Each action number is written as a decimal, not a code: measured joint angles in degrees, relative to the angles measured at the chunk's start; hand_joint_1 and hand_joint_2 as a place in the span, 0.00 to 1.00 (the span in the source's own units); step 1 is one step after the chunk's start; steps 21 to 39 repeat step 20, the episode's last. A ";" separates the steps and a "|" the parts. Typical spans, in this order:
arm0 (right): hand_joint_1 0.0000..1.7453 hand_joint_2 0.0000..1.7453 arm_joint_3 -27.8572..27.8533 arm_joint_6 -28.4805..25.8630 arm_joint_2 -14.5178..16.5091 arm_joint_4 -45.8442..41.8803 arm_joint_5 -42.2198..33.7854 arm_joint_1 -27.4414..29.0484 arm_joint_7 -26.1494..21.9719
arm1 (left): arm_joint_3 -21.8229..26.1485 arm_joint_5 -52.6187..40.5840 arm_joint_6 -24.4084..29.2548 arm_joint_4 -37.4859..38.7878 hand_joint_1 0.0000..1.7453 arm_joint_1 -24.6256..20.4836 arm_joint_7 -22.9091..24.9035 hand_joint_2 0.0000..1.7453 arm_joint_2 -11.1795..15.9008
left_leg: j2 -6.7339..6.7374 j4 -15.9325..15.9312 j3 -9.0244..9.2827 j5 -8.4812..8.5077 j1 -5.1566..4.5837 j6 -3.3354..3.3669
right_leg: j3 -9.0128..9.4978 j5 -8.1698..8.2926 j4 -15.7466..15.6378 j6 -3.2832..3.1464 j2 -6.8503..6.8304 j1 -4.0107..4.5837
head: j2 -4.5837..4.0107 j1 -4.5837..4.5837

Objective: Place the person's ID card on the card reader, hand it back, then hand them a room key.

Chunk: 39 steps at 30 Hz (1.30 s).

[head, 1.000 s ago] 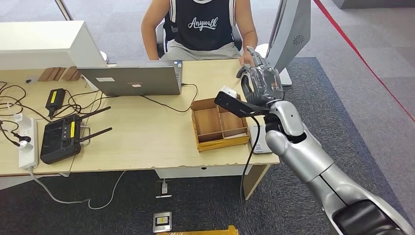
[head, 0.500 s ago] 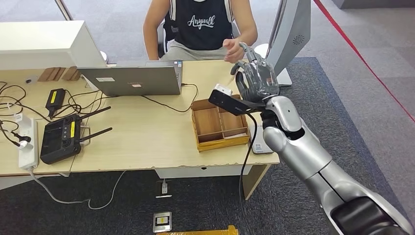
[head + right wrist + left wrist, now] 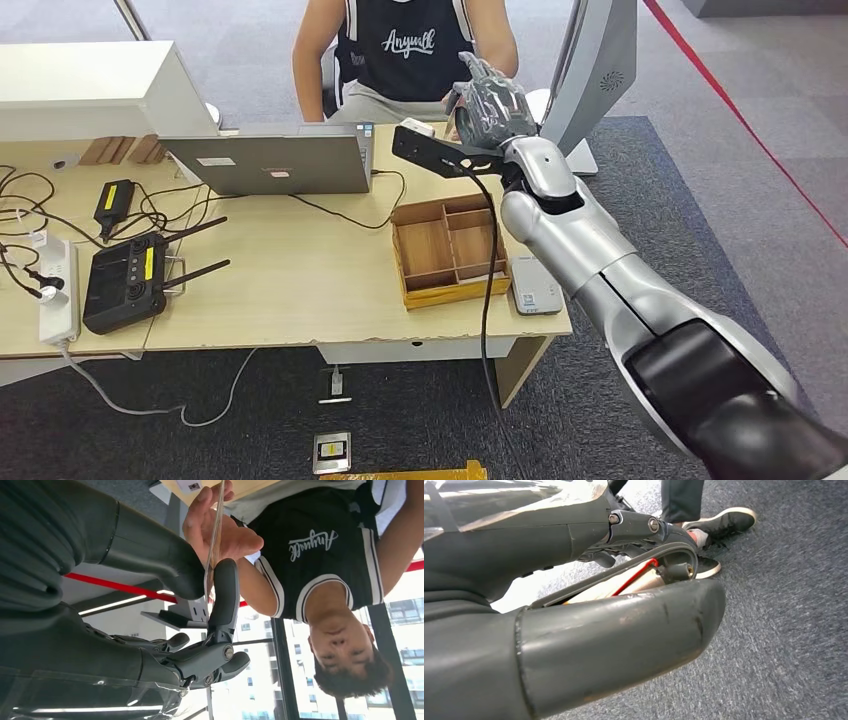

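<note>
Right hand (image 3: 487, 100) is raised over the far edge of the desk (image 3: 300, 280), in front of the seated person (image 3: 410, 50). One second ago it hung lower, over the wooden tray (image 3: 450, 250) near the desk's right end; half a second ago it had started up and the person's hand was coming to meet it. Now it is further forward and left, level with the person's chest.

Right wrist view: thumb and a finger pinch a thin card (image 3: 216, 525), seen edge-on. The person's hand (image 3: 220, 527) lies against the card's other end, palm open behind it, touching it. Both hold or touch the card at once. Cannot tell whether it is the ID card or a room key.

With the arm lifted away, the card reader (image 3: 533, 288) shows uncovered, flat on the desk just right of the tray; earlier the forearm hid only its right edge.

Laptop (image 3: 270, 160) and black controller (image 3: 125, 285) are unmoved.

Left hand (image 3: 574, 645) hangs over grey carpet; fingers mostly hidden, state cannot be told.
</note>
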 joint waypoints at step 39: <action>1.00 1.00 1.59 0.13 3.73 15.13 -0.16 -2.50 1.06 | -0.60 0.95 -0.07 0.00 0.00 0.27 -0.01 0.00 0.02 | 0.00 0.01 0.02 -0.01 0.00 0.01 | -0.02 0.01 0.00 0.00 0.01 0.00 | 0.00 -0.01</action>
